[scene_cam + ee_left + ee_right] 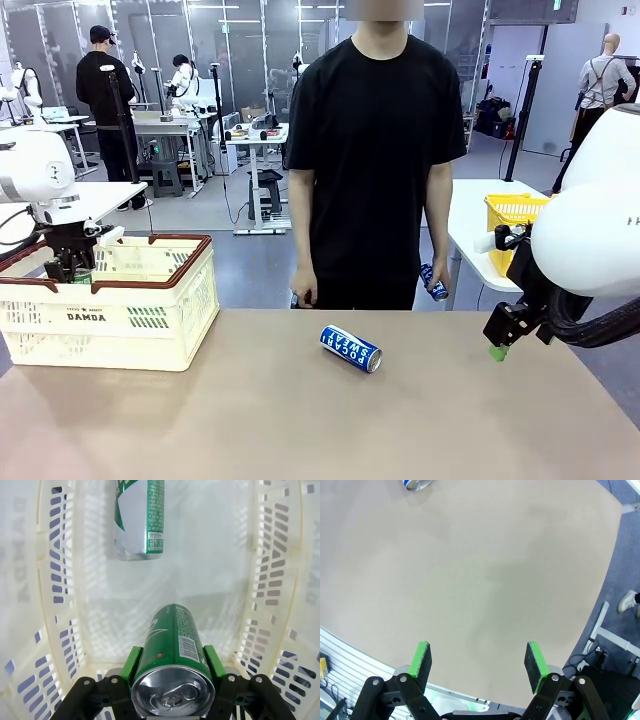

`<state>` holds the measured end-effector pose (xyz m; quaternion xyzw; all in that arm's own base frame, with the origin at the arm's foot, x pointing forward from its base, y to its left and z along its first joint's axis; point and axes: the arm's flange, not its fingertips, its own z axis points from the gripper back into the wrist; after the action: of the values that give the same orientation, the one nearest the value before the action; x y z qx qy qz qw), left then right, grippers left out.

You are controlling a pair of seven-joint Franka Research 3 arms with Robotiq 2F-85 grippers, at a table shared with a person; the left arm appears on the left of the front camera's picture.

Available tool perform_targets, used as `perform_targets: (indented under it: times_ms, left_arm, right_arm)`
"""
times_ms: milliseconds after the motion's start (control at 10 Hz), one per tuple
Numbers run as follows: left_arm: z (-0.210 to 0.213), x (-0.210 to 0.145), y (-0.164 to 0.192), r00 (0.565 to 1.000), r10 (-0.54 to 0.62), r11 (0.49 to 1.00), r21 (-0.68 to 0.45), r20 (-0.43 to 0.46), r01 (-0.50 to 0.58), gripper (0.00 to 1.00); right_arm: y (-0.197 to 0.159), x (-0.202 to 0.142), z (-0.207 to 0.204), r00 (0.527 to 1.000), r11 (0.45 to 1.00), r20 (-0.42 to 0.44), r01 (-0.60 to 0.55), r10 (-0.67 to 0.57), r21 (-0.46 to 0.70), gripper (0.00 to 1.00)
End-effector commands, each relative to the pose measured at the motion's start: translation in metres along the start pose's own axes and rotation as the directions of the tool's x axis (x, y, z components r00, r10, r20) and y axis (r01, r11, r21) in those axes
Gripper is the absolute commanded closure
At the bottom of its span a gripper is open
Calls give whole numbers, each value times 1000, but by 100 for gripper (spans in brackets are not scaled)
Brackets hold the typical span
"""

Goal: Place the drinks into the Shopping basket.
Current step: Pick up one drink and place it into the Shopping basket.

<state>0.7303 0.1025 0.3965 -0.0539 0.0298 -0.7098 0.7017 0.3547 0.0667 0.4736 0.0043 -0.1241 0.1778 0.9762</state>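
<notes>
Fingers [133, 663] of left gripper [172, 664] clamp green can [175, 635] inside basket [55, 580].

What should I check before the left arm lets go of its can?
1. Grip: left gripper shut on the green can: ok.
2. Position: held can is inside the Shopping basket, walls on both sides: ok.
3. Landing spot: other can lies on the basket floor farther ahead, apart from the held one: ok.
4. Gap between held can and basket floor: cannot tell.
5. Other arm: right gripper open, empty, above the table: ok.
6. Next pick: blue can lies on its side mid-table, nothing against it: ok.
</notes>
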Motion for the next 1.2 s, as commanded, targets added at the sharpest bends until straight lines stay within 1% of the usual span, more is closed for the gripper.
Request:
perform_targets:
  times_ms: [0,300,600,900,1100]
  left_arm:
    - [7,-2,12,1000,-28,999,-21,10,28,40]
    - [-4,-2,17,999,-38,999,-32,22,39,40]
    - [-11,-2,22,998,-50,999,-11,39,51,40]
    - [-23,3,22,998,-68,998,8,18,67,40]
    - [-28,3,21,998,-64,998,4,29,64,40]
  right_arm:
    - [0,0,0,1000,1000,-3,-5,5,7,7]
    - [0,0,0,1000,1000,-3,-5,5,7,7]
    - [0,0,0,1000,1000,-3,-5,5,7,7]
    - [0,0,0,1000,1000,-3,-5,5,7,7]
    - [0,0,0,1000,1000,-3,-5,5,7,7]
